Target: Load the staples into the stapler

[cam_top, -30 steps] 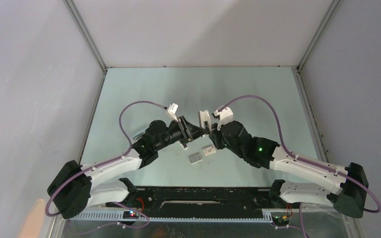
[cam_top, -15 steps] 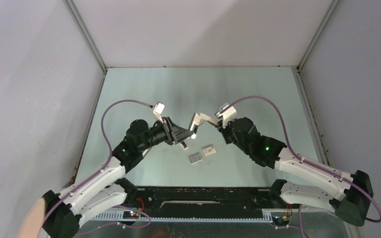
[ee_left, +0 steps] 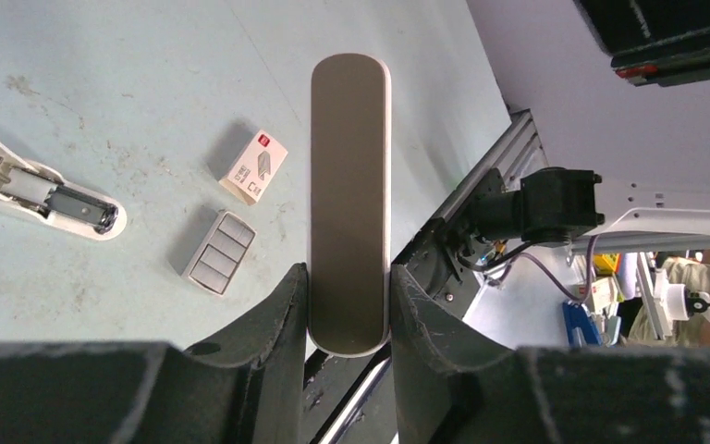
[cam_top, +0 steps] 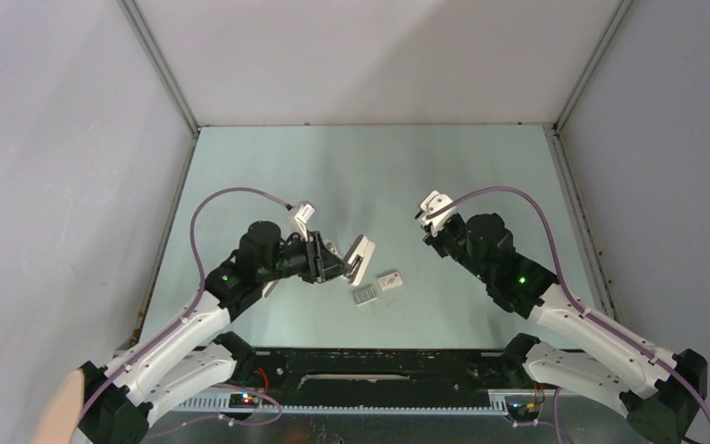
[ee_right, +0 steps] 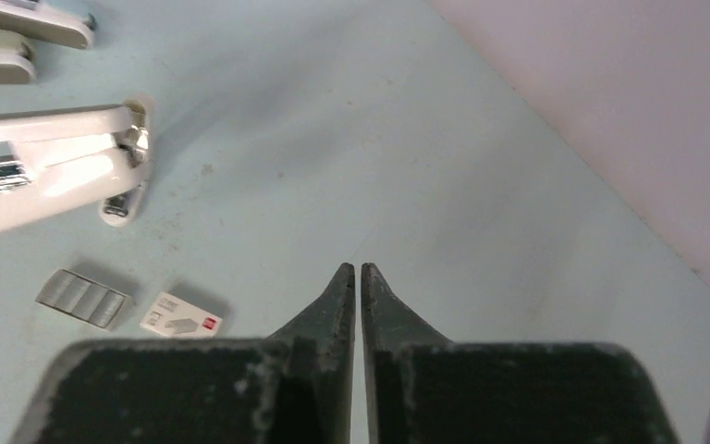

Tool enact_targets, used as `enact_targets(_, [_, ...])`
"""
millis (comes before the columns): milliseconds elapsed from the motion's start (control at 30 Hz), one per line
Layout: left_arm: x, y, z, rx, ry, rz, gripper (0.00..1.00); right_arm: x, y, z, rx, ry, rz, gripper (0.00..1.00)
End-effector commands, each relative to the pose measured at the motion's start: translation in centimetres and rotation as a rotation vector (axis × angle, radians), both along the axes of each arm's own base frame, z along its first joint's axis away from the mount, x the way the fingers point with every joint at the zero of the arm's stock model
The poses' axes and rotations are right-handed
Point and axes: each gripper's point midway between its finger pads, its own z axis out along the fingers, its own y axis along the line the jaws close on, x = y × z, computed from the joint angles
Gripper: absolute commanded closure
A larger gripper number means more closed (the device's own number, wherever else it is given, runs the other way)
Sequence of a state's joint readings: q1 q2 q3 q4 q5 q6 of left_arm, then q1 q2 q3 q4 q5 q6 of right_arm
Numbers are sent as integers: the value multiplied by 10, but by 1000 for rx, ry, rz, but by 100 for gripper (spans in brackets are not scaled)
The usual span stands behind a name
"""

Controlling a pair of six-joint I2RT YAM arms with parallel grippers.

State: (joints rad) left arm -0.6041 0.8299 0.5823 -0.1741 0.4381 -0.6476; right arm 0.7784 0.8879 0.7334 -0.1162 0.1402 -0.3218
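Observation:
My left gripper [cam_top: 344, 266] [ee_left: 348, 273] is shut on one flat arm of the white stapler [cam_top: 361, 257] [ee_left: 349, 166], held well above the table. The stapler is folded closed. Another stapler, with a dark metal channel, lies out to the left in the left wrist view. The staples [cam_top: 365, 296] [ee_left: 220, 252] [ee_right: 83, 298], a small grey block, lie on the table below the stapler. My right gripper [ee_right: 358, 268] is shut and empty, off to the right of the stapler [ee_right: 46, 125].
A little white box with a red mark [cam_top: 389, 280] [ee_left: 253, 166] [ee_right: 181, 321] lies beside the staples. The black base rail [cam_top: 379, 356] runs along the near edge. Grey walls enclose the pale green table [cam_top: 379, 166] on three sides.
The right gripper has let go of the stapler, pulled back to the right and shut. The left arm has brought the stapler down and nearer.

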Motion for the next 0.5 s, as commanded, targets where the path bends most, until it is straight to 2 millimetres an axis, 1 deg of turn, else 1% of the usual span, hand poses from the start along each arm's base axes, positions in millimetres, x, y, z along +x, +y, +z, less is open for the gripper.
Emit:
enact_targets(0, [13,-9,36,-143,-86,27,100,-9,22,30,231,37,42,88])
enact_targets(67, [19,-15,47,-225,-90,51,100,-13,27,30,374,149,-6,76])
enact_targets(100, [22,-17,52,-259,-91,61,100,-15,30,29,441,206,-30,68])
enact_targets(167, [26,-20,60,-327,-88,79,100,-20,36,24,576,332,-70,56])
enact_targets(200, [28,-21,63,-366,-80,90,100,-24,40,20,630,388,-75,52])
enact_targets(300, [33,-23,78,-482,-87,116,100,-36,53,22,841,509,-51,42])
enact_targets(367, [35,-23,85,-540,-86,125,100,-44,60,24,955,557,-22,33])
enact_targets(467, [35,-22,94,-628,-68,135,100,-53,68,26,1084,588,19,28])
